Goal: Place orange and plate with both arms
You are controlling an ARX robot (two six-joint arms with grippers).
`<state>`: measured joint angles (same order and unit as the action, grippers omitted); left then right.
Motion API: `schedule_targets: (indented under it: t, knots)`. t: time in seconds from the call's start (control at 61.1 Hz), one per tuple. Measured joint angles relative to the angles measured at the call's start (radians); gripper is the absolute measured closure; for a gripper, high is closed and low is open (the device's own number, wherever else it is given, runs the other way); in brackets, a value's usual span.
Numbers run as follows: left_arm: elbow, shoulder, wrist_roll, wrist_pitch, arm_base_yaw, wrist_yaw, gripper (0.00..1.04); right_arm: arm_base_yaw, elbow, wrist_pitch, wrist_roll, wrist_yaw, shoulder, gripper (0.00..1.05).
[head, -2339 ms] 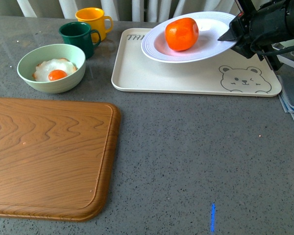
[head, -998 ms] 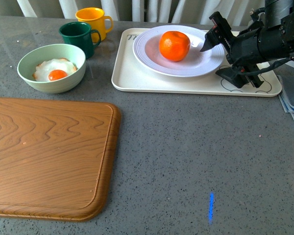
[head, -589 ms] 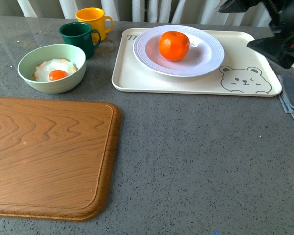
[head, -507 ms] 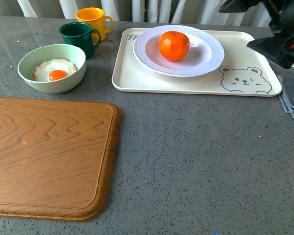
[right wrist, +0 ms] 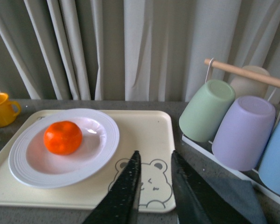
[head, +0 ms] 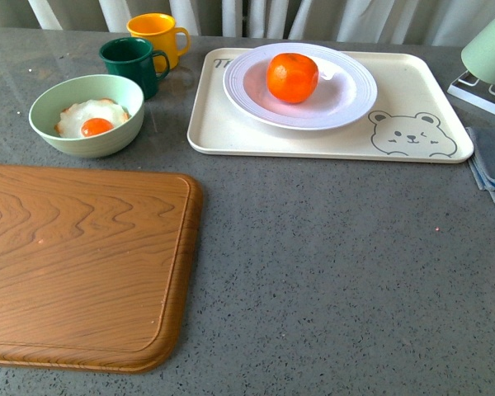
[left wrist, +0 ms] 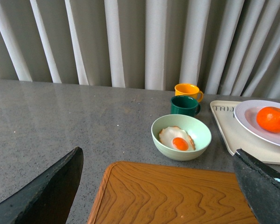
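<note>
Orange (head: 293, 77): sits in the well of the plate, glossy and upright.
Plate (head: 346, 95): rests on the bear tray (head: 231, 124), covering its far-left part, beside the printed bear face.
Left gripper (left wrist: 161, 196): spread wide, holding nothing, well clear of the tray, above the wooden board (left wrist: 177, 196).
Right gripper (right wrist: 154, 179): nearly closed, a narrow gap between empty fingers, above the tray's bear corner.
Green bowl (head: 87, 115): left of the tray, a fried egg inside.
Mugs: green (head: 132, 62) and yellow (head: 158, 35), off the tray's far-left corner.
</note>
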<state>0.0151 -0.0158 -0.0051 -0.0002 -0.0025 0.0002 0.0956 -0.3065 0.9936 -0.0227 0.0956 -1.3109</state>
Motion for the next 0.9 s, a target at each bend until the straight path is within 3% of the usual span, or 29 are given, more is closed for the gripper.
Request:
schedule_targets:
  t: [0.098,0.376,0.507,0.9]
  knots:
    - [0.000,0.000,0.000,0.000,0.000,0.000,0.09,-0.011,0.056,-0.008,0.014,-0.018,0.065,1.03]
    - [0.000,0.000,0.000,0.000,0.000,0.000,0.09,-0.092,0.176,-0.084,0.016,-0.089,0.256,1.03]
    - [0.000,0.000,0.000,0.000,0.000,0.000,0.09,-0.092,0.234,-0.049,0.016,-0.096,0.281,1.03]
    - [0.000,0.000,0.000,0.000,0.000,0.000,0.09,-0.093,0.284,-0.291,0.017,-0.095,0.580,1.03]
